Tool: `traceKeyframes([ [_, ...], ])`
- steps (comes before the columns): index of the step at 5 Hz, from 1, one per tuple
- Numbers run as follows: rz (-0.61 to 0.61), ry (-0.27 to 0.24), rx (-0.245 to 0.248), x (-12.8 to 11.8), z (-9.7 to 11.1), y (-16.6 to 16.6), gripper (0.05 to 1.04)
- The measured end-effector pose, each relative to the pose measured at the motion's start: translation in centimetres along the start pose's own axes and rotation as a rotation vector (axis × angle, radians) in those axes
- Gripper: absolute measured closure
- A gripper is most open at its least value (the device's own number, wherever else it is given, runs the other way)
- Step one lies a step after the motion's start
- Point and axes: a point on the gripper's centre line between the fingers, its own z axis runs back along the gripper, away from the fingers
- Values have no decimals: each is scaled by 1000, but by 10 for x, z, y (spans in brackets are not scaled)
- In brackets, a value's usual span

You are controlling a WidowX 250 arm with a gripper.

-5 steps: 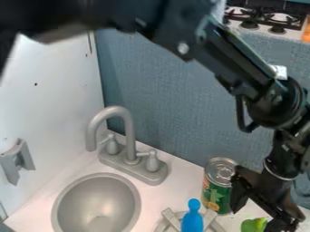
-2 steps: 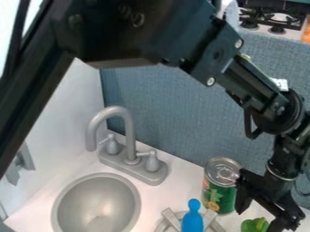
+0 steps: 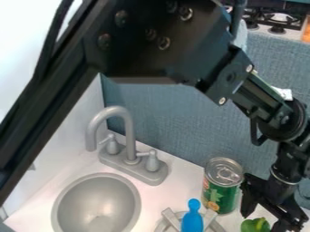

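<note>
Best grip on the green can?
I'd take the can by its side wall just below the rim, coming down from above. It stands upright, lid up, with round, straight sides that should suit opposing fingers. The blue knobbed thing sits close at its front, so a low approach there looks riskier.

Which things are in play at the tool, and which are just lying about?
In play:
- tool, open, low at the lower right
- green object, nearest its fingertips
- can, close beside it; contact unclear

Lying about:
- blue object, at the grey slatted piece
- faucet, behind the sink
- stove, top right
</note>
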Motion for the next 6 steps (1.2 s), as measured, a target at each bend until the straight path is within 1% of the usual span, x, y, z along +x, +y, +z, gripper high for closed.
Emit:
traceKeyframes([
  [1, 17, -5, 2, 1, -1, 0, 561],
  [2, 3, -10, -7, 0, -2, -1, 805],
  [3, -13, 0, -26, -7, -1, -3, 929],
  [4, -25, -1, -35, -13, 6, -4, 974],
  [5, -55, -37, -42, -14, 36, -12, 977],
  [6, -119, -45, -39, -21, 45, -44, 977],
])
